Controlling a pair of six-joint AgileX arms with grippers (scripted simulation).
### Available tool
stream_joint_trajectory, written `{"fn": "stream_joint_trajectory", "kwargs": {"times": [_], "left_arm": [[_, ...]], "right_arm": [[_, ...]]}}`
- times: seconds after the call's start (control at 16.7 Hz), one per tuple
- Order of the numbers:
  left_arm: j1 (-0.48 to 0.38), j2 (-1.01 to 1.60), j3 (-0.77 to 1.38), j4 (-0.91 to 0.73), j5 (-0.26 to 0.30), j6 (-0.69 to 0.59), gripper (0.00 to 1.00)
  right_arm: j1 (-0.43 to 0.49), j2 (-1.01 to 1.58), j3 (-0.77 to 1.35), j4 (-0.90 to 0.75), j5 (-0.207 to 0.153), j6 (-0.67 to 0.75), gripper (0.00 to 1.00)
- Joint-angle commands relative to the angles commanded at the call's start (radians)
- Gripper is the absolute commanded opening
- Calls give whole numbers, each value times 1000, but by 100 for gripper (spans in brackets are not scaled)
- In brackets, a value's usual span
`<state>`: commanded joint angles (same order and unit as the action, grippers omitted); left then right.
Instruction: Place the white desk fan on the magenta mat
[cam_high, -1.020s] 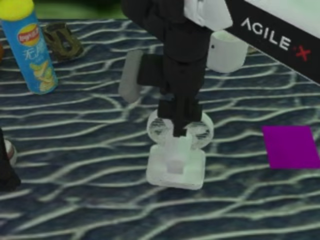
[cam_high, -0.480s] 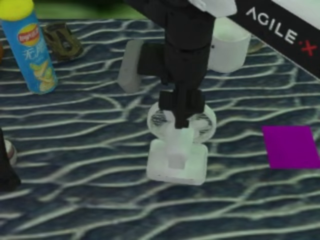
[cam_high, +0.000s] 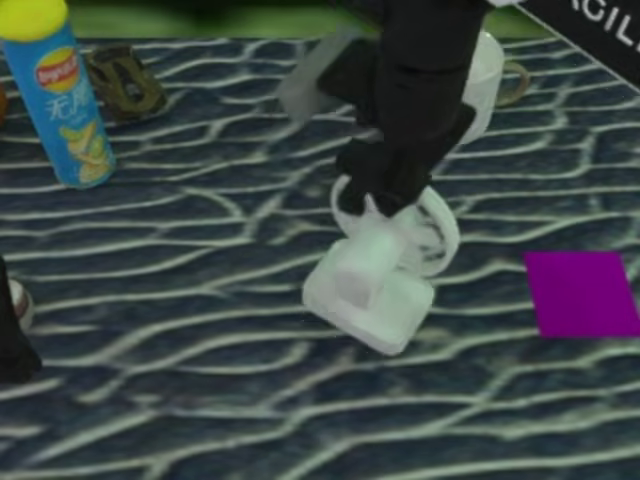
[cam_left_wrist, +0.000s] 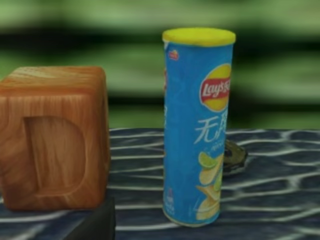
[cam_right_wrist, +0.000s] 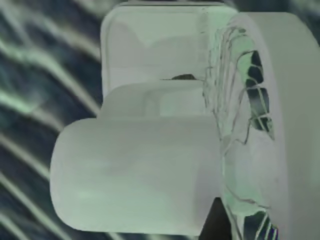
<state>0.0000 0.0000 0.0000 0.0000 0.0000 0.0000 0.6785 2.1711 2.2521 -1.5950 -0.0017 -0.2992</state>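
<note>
The right gripper (cam_high: 385, 205) is clamped on the white desk fan (cam_high: 375, 275), reaching down from the far side of the table near the middle. The fan sits turned at an angle, its rounded square base skewed against the wavy lines of the tablecloth (cam_high: 200, 400) and its round cage head leaning toward the right. It looks lifted off the cloth, though from above that is hard to be sure of. In the right wrist view the fan (cam_right_wrist: 150, 170) fills the picture: the barrel of the motor hub is close to the camera, with the wire cage and the base behind it.

The magenta mat (cam_high: 582, 292) lies flat at the right edge of the table, well apart from the fan, with nothing on it.

Behind the right arm stands a white mug (cam_high: 485, 75), partly hidden. At the far left a blue crisp can with a yellow lid (cam_high: 58, 95) stands upright, and just beside it lies a small dark olive object (cam_high: 125, 82).

The left arm is parked at the left edge of the table. Its wrist view shows the crisp can (cam_left_wrist: 197, 125) next to a wooden block (cam_left_wrist: 55, 137).
</note>
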Motion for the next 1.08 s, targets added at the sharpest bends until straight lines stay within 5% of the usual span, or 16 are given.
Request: {"fn": "stream_joint_trajectory", "kwargs": {"times": [0.72, 1.08], "left_arm": [[0, 0, 0, 0, 0, 0, 100], [0, 0, 0, 0, 0, 0, 100]], "right_arm": [[-293, -279, -330, 162, -14, 1408, 0], [-424, -351, -540, 191, -6, 1908, 0]]}}
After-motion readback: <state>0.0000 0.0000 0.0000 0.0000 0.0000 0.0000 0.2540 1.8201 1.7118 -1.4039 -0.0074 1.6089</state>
